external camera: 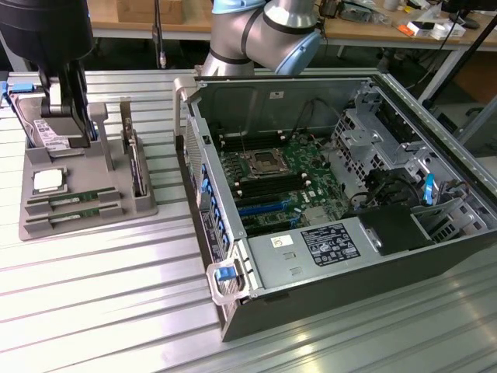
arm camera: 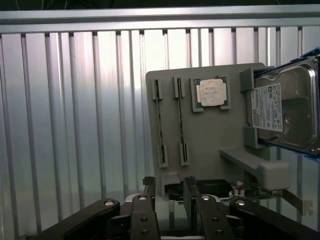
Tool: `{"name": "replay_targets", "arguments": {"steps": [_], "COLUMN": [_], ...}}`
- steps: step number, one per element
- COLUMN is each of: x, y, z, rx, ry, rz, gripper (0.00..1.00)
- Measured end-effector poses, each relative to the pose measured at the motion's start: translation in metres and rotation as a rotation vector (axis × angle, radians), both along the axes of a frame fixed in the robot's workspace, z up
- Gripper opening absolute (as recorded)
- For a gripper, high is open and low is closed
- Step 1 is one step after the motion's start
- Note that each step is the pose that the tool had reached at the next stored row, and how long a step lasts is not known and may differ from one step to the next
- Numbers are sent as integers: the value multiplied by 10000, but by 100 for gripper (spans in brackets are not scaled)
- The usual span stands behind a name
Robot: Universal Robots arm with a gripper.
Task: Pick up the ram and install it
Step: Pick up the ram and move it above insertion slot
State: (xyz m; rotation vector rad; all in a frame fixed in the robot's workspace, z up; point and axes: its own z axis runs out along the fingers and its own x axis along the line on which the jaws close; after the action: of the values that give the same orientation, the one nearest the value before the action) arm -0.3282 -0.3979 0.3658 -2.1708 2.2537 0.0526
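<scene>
While the empty gripper (arm camera: 169,197) hangs, fingers (arm camera: 150,192) apart, above the gray holder (arm camera: 210,142), the ram (arm camera: 160,125) there looks light, stiff, easy to snap; hold its long edges.

I'm seeing the ram (external camera: 75,198) showing green with what may be black chips, on a plain grey tray (external camera: 78,228). The ribbed table (external camera: 101,295) is gleaming silver, and the motherboard (external camera: 311,167) is showing green with blue slots (external camera: 260,208).

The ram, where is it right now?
Two sticks of ram lie slotted in the gray holder at the exterior view's left, beside the square processor chip.
</scene>
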Motion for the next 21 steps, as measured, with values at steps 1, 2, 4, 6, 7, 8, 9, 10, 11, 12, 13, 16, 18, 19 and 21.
{"name": "replay_targets", "arguments": {"steps": [1, 2, 4, 6, 7, 8, 9, 10, 11, 12, 13, 16, 18, 19, 21], "x": [0, 0, -1, -2, -2, -2, -2, -2, -2, -2, -2, -2, -2, -2, -2], "y": [0, 0, 0, 0, 0, 0, 0, 0, 0, 0, 0, 0, 0, 0, 0], "z": [-16, -25, -82, -129, -139, -149, -161, -175, -183, -194, -203, -240, -267, -274, -298], "rx": [4, 7, 19, 29, 31, 33, 35, 38, 39, 41, 42, 46, 46, 46, 47], "ry": [1, 1, 1, 1, 1, 1, 2, 1, 0, 1, 1, 2, 1, 1, 1], "rz": [0, 1, 5, 11, 12, 13, 14, 16, 17, 18, 20, 26, 31, 33, 41], "gripper": [36, 36, 36, 36, 36, 36, 36, 36, 36, 36, 36, 36, 36, 36, 36]}}
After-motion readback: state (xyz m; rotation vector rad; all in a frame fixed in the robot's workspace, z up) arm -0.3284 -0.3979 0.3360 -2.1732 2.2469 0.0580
